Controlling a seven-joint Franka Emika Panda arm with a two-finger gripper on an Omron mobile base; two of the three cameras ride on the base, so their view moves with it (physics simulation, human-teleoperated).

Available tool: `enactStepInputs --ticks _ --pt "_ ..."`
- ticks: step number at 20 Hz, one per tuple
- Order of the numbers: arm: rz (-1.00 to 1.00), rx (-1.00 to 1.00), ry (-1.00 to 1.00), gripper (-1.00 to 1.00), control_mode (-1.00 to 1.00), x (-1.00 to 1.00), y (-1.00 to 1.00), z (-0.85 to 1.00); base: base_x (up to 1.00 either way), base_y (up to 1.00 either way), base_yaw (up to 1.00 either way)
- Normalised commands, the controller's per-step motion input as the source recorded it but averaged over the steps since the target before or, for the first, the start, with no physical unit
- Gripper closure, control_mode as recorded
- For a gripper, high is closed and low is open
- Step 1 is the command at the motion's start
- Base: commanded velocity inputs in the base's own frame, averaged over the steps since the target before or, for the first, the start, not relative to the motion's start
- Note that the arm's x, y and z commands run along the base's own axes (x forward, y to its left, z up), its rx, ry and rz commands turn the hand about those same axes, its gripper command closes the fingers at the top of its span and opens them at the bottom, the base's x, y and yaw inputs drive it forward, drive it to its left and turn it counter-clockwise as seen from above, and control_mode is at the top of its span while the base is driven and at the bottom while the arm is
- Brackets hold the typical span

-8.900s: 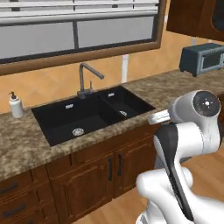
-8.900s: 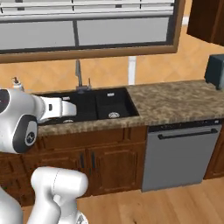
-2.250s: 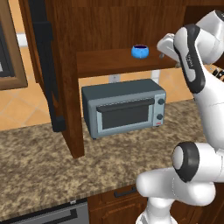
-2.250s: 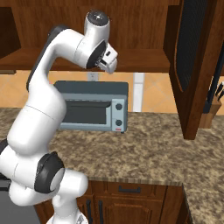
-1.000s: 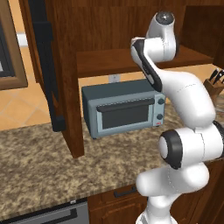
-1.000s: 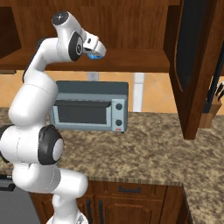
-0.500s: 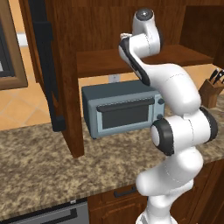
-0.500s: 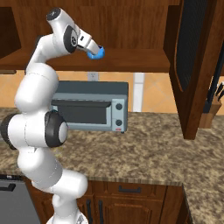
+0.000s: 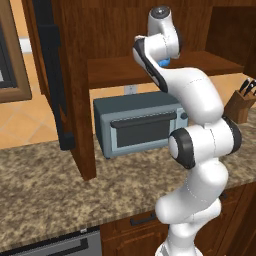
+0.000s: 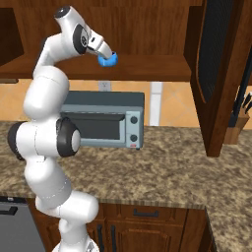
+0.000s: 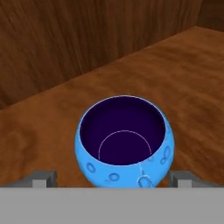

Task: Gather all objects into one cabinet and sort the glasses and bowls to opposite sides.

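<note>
A glossy blue bowl (image 11: pixel 126 140) with a dark purple inside stands upright on the bottom board of the dark reddish-brown wall cabinet (image 10: pixel 147 68). My gripper (image 11: pixel 113 179) is open, with one fingertip (image 11: pixel 43 178) on each side of the bowl and a small gap to it. From the right base view the gripper (image 10: pixel 107 52) slants down onto the bowl (image 10: pixel 109 60). From the left base view my arm hides most of the bowl (image 9: pixel 164 62), leaving a blue sliver on the cabinet board (image 9: pixel 120 70).
A grey toaster oven (image 10: pixel 106 118) sits on the granite counter (image 10: pixel 172 167) under the cabinet. The cabinet doors (image 10: pixel 216 74) hang open on both sides (image 9: pixel 52 75). A knife block (image 9: pixel 239 104) stands at the far right.
The arm has swung left and in along the cabinet board, bringing the open gripper from the bowl's right side to straddle it. The bowl has stayed put.
</note>
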Motion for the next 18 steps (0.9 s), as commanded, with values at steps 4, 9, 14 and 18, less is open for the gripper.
enactStepInputs --ticks 4,9,14,18 --pt "0.03 -0.12 0.0 -1.0 -1.0 -0.11 -0.05 -0.48 0.0 0.0 0.0" --pt "0.03 -0.13 -0.04 -1.0 -1.0 -0.15 -0.11 -0.36 0.0 0.0 0.0" --pt "0.0 -0.01 -0.02 -1.0 -1.0 0.11 -0.19 0.0 0.0 0.0 0.0" --pt "0.0 0.02 0.0 -1.0 -1.0 0.34 -0.11 0.0 0.0 0.0 0.0"
